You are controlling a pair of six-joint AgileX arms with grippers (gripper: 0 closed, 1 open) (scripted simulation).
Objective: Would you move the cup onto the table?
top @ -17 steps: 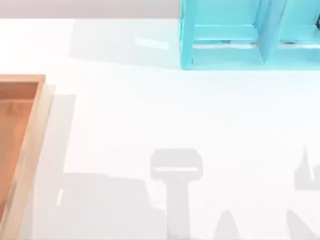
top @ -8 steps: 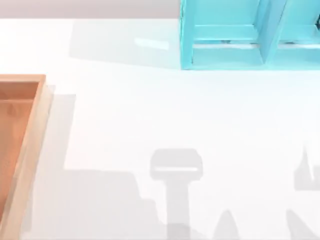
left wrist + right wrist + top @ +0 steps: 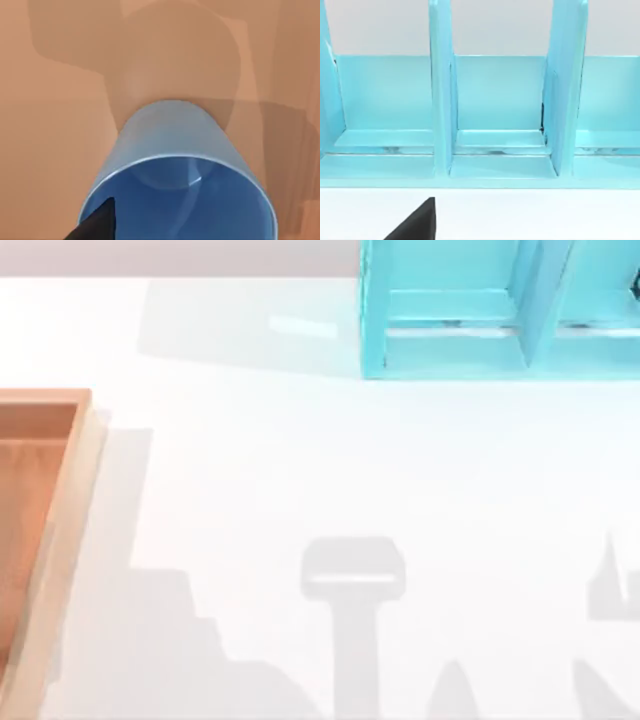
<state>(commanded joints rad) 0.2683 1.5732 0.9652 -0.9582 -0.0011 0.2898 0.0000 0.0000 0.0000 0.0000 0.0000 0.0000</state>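
The translucent blue cup point(image 3: 175, 170) fills the lower part of the left wrist view, its open mouth turned toward the camera and its closed base pointing at the orange-brown floor of the wooden tray point(image 3: 55, 100); whether the base touches that wood or hangs above it cannot be told, though the cup's shadow falls on the tray just beyond it; the left end effector point(image 3: 97, 225) shows as one black fingertip at the cup's rim, and whether it is pinching the cup cannot be told; from above, the tray point(image 3: 60, 540) sits at the left edge of the white tabletop point(image 3: 320, 470), well apart from the turquoise shelf unit point(image 3: 450, 340) at the far right; grey shadows of the arms lie across the near part of the tabletop; the right end effector point(image 3: 417, 222) appears as one black fingertip above the white tabletop, facing the open compartments of the shelf unit point(image 3: 495, 110); whether it is spread or pressed together cannot be told.
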